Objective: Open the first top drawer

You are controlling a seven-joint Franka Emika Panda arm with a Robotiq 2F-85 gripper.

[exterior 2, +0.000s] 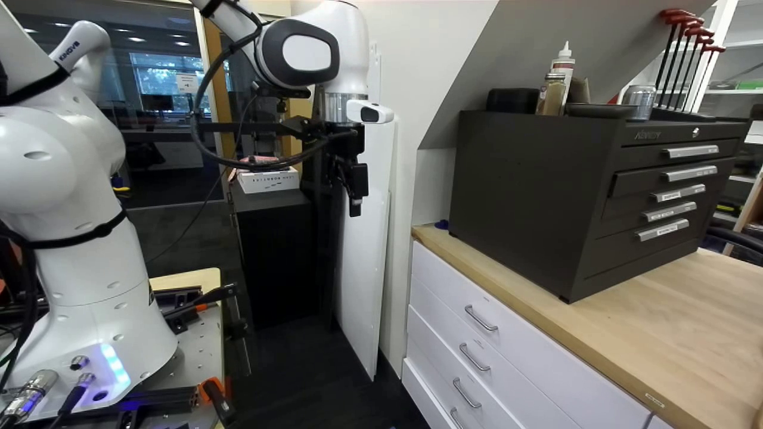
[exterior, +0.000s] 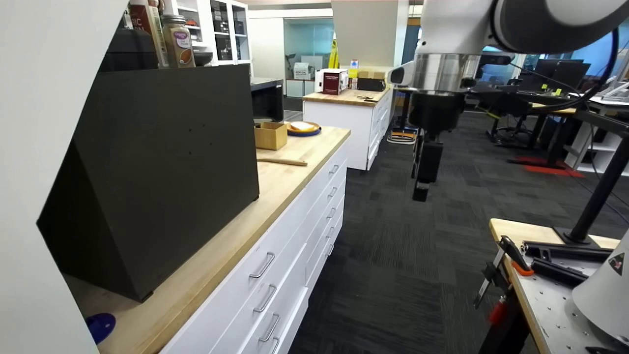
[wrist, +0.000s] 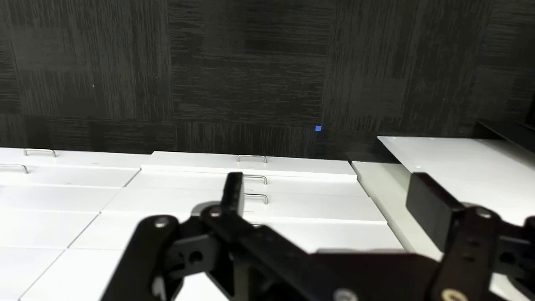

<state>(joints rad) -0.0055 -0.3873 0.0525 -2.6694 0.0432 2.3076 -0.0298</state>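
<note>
The first top drawer (exterior: pixel 231 295) is a white front just under the wooden counter edge. It also shows in an exterior view (exterior 2: pixel 536 357). It is shut, so its contents are hidden. Its silver bar handle (exterior 2: pixel 480 319) shows in both exterior views (exterior: pixel 262 265). Other shut white drawers with like handles lie below it. My gripper (wrist: pixel 328 190) is open and empty, with its two black fingers wide apart. It hangs pointing down over the floor, apart from the drawers, in both exterior views (exterior: pixel 421 187) (exterior 2: pixel 356 199). In the wrist view the gripper hides the top handle.
A dark toolbox (exterior: pixel 167 162) stands on the wooden counter (exterior 2: pixel 661 333), with jars on top. A wooden box (exterior: pixel 271 136), a plate (exterior: pixel 303 132) and a wooden stick (exterior: pixel 282 161) lie farther along. A white panel (exterior 2: pixel 366 286) leans by the wall. The robot's table (exterior: pixel 555 290) holds clamps.
</note>
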